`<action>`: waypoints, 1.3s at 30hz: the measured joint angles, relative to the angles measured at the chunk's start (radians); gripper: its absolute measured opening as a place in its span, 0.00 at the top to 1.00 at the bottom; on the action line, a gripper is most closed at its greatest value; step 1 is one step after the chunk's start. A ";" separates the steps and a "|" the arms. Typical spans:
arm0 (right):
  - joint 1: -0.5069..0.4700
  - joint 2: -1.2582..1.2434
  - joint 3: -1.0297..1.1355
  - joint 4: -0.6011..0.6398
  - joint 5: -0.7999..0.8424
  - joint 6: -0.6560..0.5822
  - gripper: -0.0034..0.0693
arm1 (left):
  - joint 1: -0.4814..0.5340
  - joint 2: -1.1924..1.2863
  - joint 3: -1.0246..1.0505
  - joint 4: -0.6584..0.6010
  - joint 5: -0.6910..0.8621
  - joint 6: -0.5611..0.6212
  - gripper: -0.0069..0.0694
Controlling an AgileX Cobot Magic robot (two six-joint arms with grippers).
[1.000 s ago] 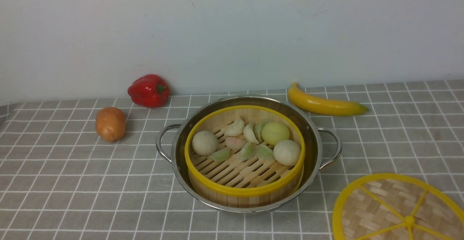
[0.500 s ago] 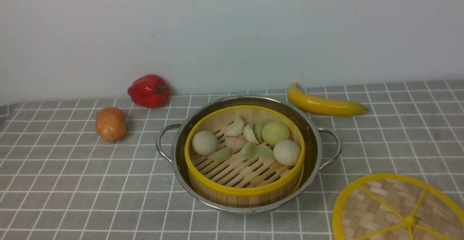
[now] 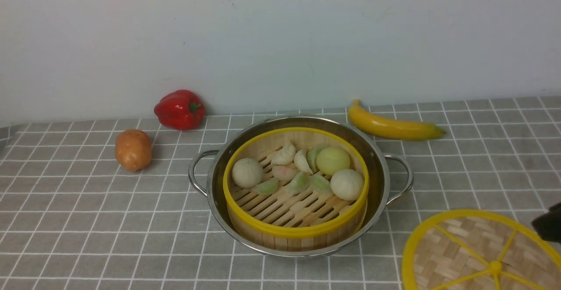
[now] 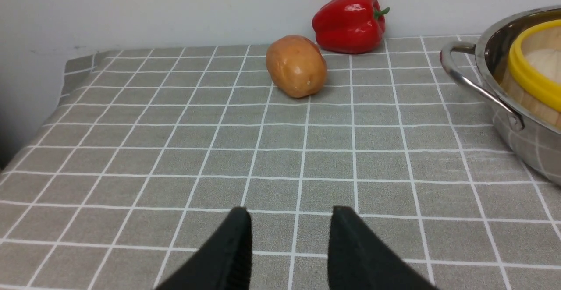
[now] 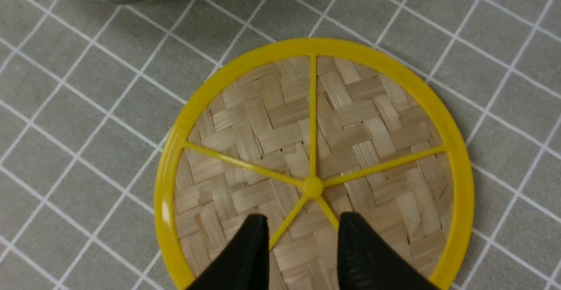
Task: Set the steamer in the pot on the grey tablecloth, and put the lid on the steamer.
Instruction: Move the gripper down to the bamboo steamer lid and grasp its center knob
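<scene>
R claw (image 5: 302, 221) now in view, over lid (image 5: 350, 119)

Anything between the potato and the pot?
Nothing: only bare grey tablecloth between the potato and the pot, clear in front and left wrist views.

1. No txt, labels, brands, nos. or signs readable in any view.
2. Pot (image 3: 378, 167), steamer (image 3: 296, 231), lid (image 3: 460, 246): plain surfaces, no markings.
3. Grey tablecloth (image 3: 87, 220): white grid lines only, no lettering.

Steamer (image 3: 296, 232) in pot (image 3: 378, 164), lid (image 3: 460, 247) on tablecloth (image 3: 87, 220)
</scene>
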 joint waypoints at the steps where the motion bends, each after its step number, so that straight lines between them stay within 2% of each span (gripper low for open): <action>1: 0.003 0.008 0.000 -0.002 -0.005 0.000 0.62 | 0.000 0.000 0.000 0.000 0.000 0.000 0.59; 4: 0.063 0.135 -0.007 -0.048 -0.058 0.003 0.62 | -0.001 0.000 0.000 0.001 0.000 0.000 0.59; 7: 0.117 0.249 -0.024 -0.113 -0.070 0.067 0.62 | -0.002 0.000 0.000 0.002 0.000 0.000 0.59; 15: 0.142 0.418 -0.082 -0.241 -0.076 0.234 0.62 | -0.009 0.000 0.000 0.002 0.000 0.000 0.59; 39: 0.186 0.461 -0.092 -0.268 -0.026 0.258 0.62 | -0.009 0.000 0.000 0.002 0.000 0.000 0.59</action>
